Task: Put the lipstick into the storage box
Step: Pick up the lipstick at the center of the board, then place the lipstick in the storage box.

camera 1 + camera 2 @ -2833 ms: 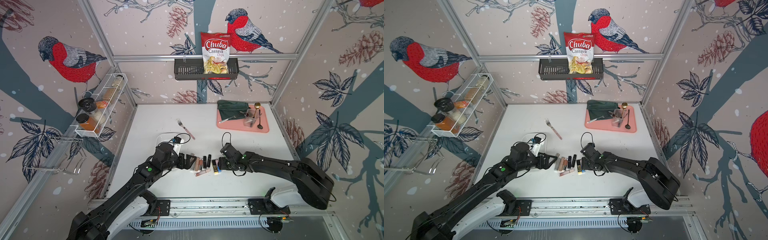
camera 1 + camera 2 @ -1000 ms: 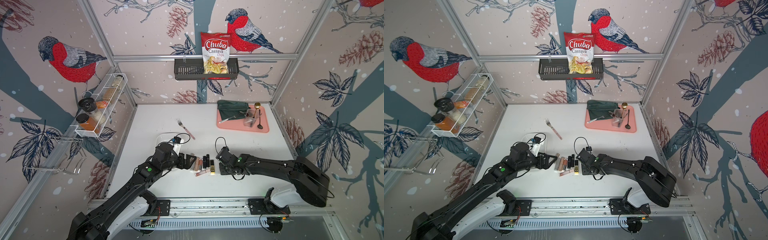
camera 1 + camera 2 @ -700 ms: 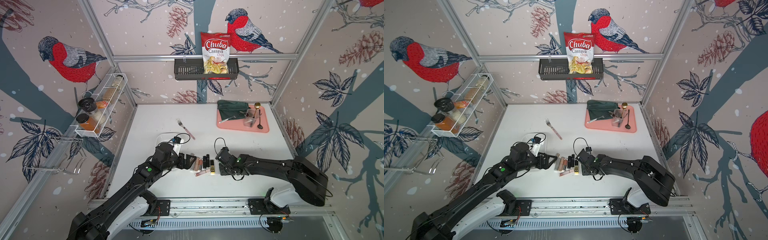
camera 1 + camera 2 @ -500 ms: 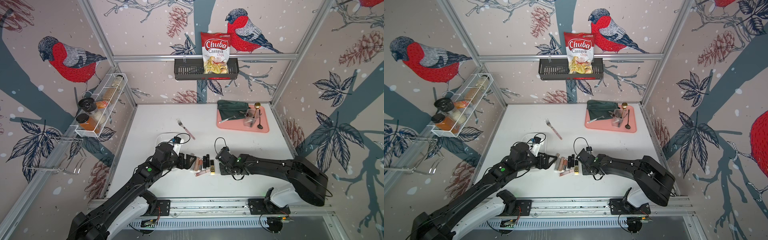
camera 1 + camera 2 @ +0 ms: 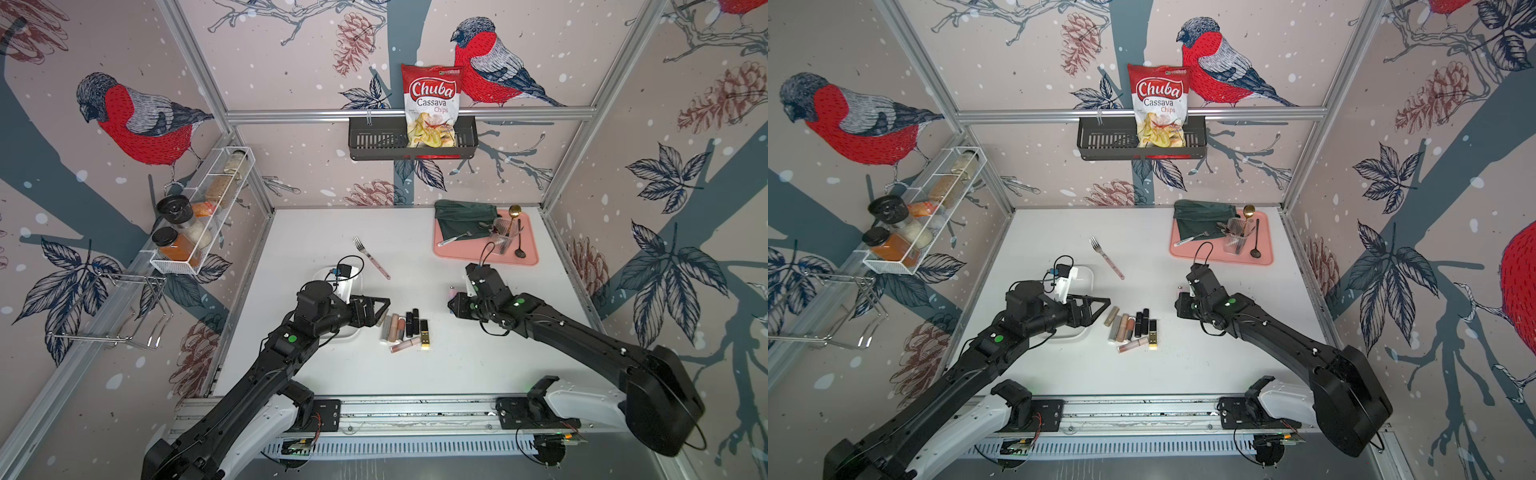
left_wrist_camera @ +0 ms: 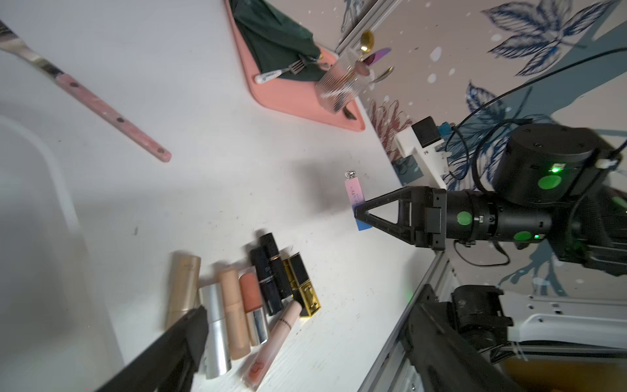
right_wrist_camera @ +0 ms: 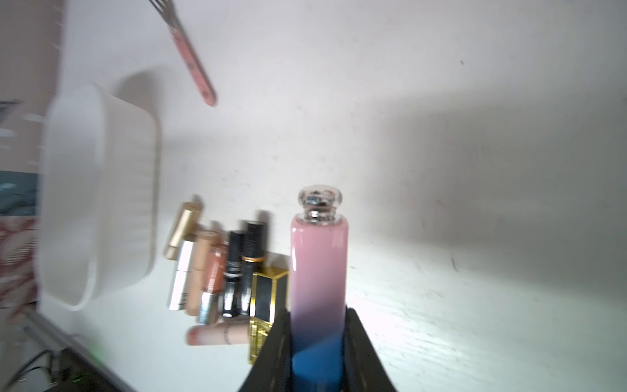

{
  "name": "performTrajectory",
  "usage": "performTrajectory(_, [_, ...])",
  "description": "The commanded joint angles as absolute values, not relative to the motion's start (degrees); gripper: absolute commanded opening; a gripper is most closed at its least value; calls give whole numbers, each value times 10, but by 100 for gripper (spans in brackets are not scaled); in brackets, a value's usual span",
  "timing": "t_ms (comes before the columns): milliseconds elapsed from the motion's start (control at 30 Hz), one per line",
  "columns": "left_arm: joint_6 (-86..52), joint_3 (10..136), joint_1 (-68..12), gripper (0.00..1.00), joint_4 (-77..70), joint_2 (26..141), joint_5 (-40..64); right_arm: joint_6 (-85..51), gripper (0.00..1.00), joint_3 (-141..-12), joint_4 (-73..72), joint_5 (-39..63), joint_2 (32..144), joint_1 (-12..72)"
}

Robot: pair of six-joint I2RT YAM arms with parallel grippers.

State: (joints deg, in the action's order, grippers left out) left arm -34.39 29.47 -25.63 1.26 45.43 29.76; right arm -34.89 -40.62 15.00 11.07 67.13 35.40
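Now that the right claw (image 5: 454, 301) has lifted away from the pile of tubes (image 5: 405, 328) where it was working a second ago, both top views show the pick done; the carry is next. The storage box (image 5: 355, 286) sits beyond the pile, under the left claw (image 5: 379, 309), which is spread wide and empty. From the left wrist, the lipstick (image 6: 353, 190) is clamped at its blue end, seemingly off the table. From the right wrist, both fingers (image 7: 364, 346) pinch it, with the box (image 7: 98, 203) well apart.
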Motion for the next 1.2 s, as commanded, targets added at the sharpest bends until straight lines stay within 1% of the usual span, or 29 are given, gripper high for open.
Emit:
performTrajectory(0, [-418, 292, -249, 96, -152, 464, 378, -339, 19, -397, 56, 263, 637, 313])
performTrajectory(167, [-508, 274, -249, 96, -326, 507, 407, -383, 20, -350, -82, 416, 597, 256])
performTrajectory(233, [-523, 272, -249, 94, -373, 530, 411, -404, 20, -333, -144, 466, 595, 241])
performTrajectory(367, [-542, 279, -249, 87, -458, 589, 427, -477, 20, -312, -286, 538, 618, 233])
performTrajectory(433, [-560, 279, -250, 82, -510, 619, 434, -501, 20, -317, -330, 578, 634, 237])
performTrajectory(500, [-576, 282, -253, 78, -554, 649, 429, -510, 20, -320, -348, 582, 638, 247])
performTrajectory(567, [-580, 287, -266, 77, -579, 665, 416, -518, 21, -323, -363, 586, 644, 256])
performTrajectory(700, [-534, 328, -306, 77, -542, 693, 398, -551, 21, -324, -424, 594, 664, 279])
performTrajectory(833, [-546, 340, -314, 76, -571, 705, 398, -572, 21, -327, -463, 586, 679, 301])
performTrajectory(1000, [-528, 353, -323, 72, -542, 708, 397, -563, 21, -343, -453, 573, 688, 326])
performTrajectory(1167, [-525, 354, -338, 71, -539, 714, 393, -557, 21, -354, -446, 567, 696, 339])
